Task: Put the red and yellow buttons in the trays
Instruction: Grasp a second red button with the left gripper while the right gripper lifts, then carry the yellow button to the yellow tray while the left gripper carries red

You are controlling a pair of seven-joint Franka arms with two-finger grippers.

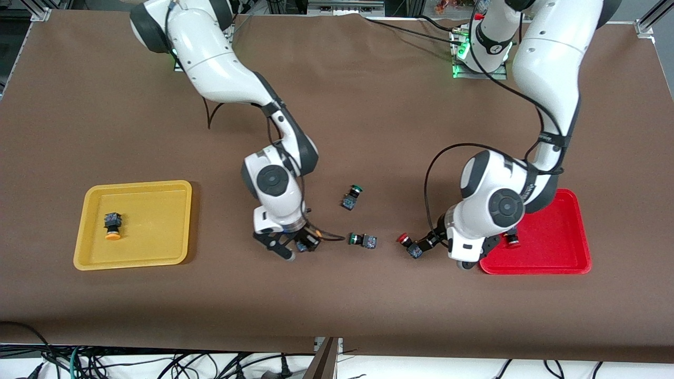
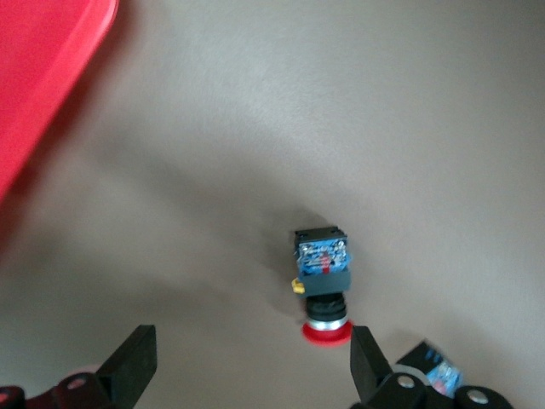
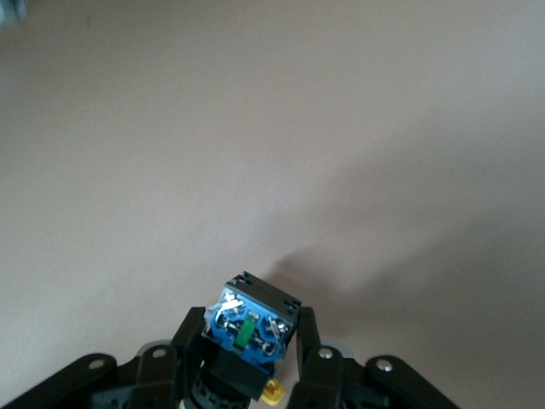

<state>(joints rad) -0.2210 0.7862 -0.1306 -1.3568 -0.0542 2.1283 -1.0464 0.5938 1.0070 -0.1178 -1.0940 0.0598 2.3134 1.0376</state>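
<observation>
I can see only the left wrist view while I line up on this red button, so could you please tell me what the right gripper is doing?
Observer: The right gripper is shut on a blue-backed button, low over the table between the yellow tray and the green-capped buttons.
Operator: Thank you. My left gripper is open at the loose red button. Is anything in the red tray?
Observer: Yes, a second red button lies in it, partly hidden by the left arm.
Operator: And the yellow tray?
Observer: One yellow-capped button lies in it.
</observation>
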